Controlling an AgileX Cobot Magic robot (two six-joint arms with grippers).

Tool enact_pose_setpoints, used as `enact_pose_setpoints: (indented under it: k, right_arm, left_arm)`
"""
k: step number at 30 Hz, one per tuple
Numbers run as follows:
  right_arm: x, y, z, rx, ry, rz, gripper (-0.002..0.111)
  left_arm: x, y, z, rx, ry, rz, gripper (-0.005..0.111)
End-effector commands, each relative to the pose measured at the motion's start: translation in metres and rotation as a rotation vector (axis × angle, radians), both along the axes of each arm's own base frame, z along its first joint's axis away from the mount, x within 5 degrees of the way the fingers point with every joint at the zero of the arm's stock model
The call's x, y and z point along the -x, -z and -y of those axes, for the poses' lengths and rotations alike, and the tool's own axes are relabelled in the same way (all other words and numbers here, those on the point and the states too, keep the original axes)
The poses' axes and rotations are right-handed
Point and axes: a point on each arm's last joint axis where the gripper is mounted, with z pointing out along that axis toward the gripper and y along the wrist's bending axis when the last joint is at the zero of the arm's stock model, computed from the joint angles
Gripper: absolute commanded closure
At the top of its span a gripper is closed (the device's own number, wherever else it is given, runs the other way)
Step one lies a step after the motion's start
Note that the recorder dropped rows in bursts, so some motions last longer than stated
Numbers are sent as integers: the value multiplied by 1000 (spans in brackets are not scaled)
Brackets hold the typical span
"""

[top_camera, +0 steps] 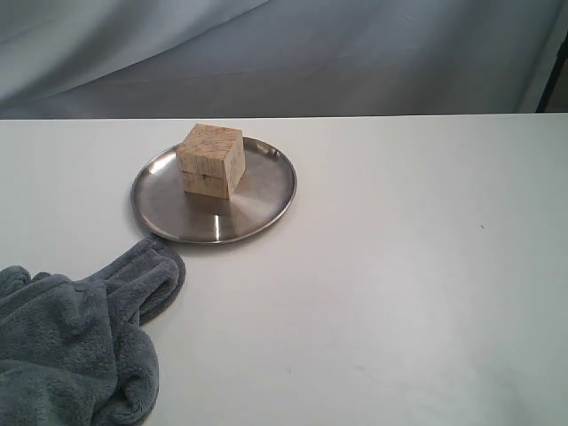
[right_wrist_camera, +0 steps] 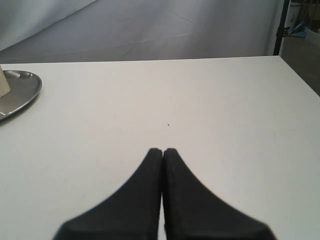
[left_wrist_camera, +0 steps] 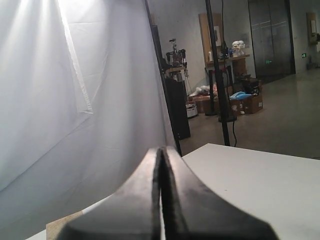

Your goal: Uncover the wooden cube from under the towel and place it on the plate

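White bench [top_camera: 399, 293]: wooden cube [top_camera: 211, 160] set on plate [top_camera: 257, 211], task judged done; towel [top_camera: 71, 355] bunched at plate's 7 o'clock, off cube; left claw [left_wrist_camera: 160, 152], right claw [right_wrist_camera: 163, 151] pressed together, empty.

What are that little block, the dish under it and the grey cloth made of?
The cube looks like pale, unvarnished wood: grain lines show on its faces. The plate seems to be brushed metal, probably steel: grey, shiny, with a bright glint near its rim. The towel looks like soft fleece or plush: blue-grey, matte, with a fuzzy nap.
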Motion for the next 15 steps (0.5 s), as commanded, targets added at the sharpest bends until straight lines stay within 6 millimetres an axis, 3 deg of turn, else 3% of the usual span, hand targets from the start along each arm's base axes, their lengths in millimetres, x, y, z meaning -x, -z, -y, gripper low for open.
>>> enact_pose_setpoints:
  k: [1,15]
  right_arm:
    - [0,1,0,7,2,5,108]
    - [0,1,0,9,1,5,108]
  left_arm:
    - [0,1,0,10,-1,-8,107]
    - [-9,-6,-27,163,-394,22,107]
